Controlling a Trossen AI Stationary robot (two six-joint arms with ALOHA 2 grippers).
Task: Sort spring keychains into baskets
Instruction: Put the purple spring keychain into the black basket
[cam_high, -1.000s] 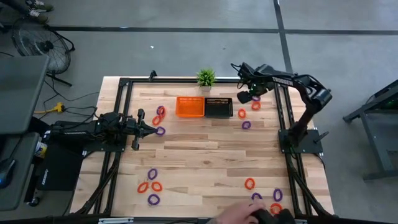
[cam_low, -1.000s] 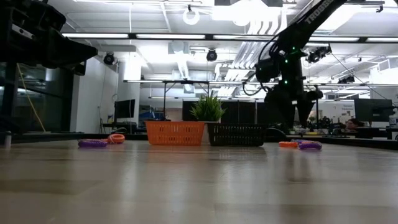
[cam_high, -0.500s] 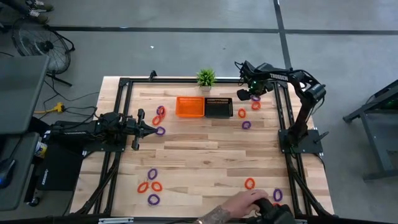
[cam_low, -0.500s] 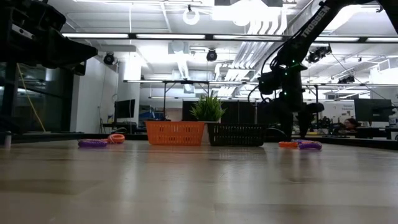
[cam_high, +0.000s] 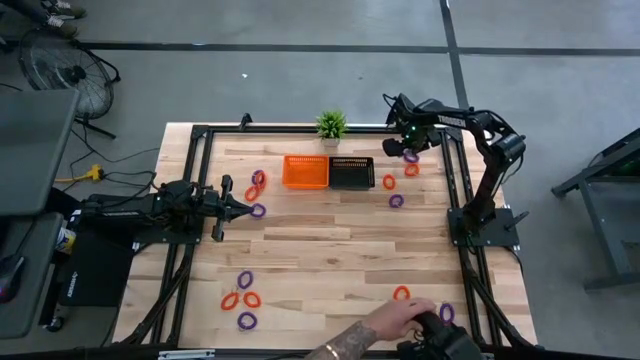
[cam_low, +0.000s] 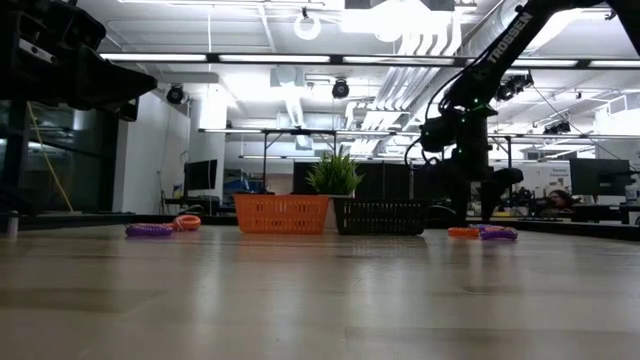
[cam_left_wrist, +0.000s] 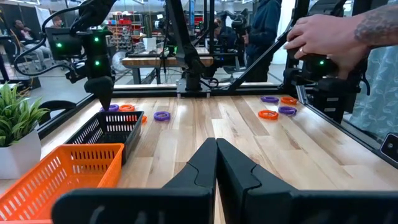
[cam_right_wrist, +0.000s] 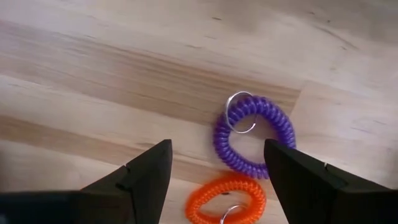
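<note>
My right gripper (cam_high: 409, 150) hangs open, fingers pointing down, over a purple spring keychain (cam_right_wrist: 255, 137) at the table's far right. An orange keychain (cam_right_wrist: 227, 200) lies beside the purple one. Both lie flat on the wood, between and beyond my fingers, untouched. The orange basket (cam_high: 305, 171) and the black basket (cam_high: 352, 172) stand side by side at the far middle. My left gripper (cam_high: 250, 208) rests shut and empty at the left, pointing toward the right edge. More keychains lie near it (cam_high: 258, 181).
A small potted plant (cam_high: 331, 125) stands behind the baskets. Keychains lie near the black basket (cam_high: 392, 190), at the near left (cam_high: 243, 295) and near right (cam_high: 401, 293). A person's hand (cam_high: 390, 322) reaches over the near edge on a dark device.
My right gripper has gone a little toward the table's right edge and down toward the purple keychain. The person's hand at the near edge has reached farther onto the table.
</note>
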